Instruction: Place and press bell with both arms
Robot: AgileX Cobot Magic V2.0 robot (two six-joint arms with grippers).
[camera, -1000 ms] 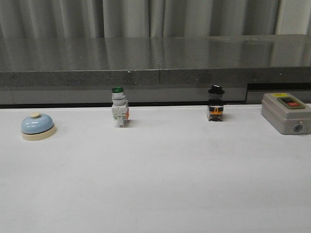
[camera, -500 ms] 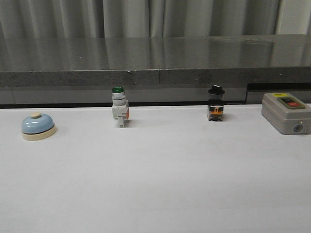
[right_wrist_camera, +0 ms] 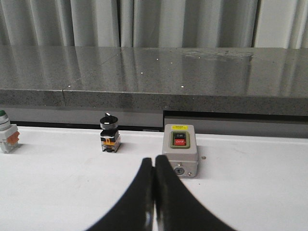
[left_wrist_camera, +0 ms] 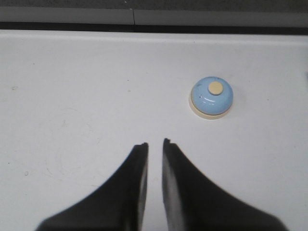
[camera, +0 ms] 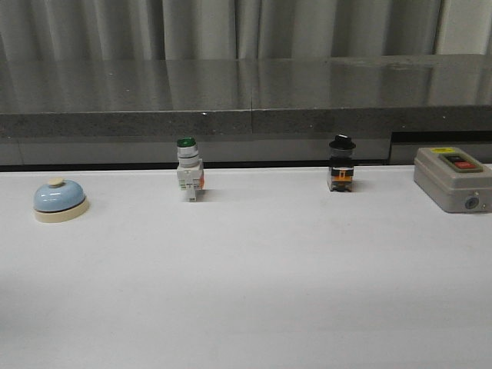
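The light-blue dome bell (camera: 58, 200) with a cream base and cream button stands on the white table at the far left. It also shows in the left wrist view (left_wrist_camera: 211, 96). My left gripper (left_wrist_camera: 154, 142) hovers over bare table short of the bell and to one side of it; its jaws stand slightly apart with nothing between them. My right gripper (right_wrist_camera: 154, 161) is shut and empty, its tips pointing toward the grey switch box (right_wrist_camera: 180, 149). Neither arm shows in the front view.
A green-capped white push-button switch (camera: 188, 179) and a black-knobbed switch (camera: 340, 163) stand along the table's back edge. The grey switch box (camera: 452, 178) with red and green buttons sits at the far right. A dark stone ledge (camera: 246, 100) runs behind the table.
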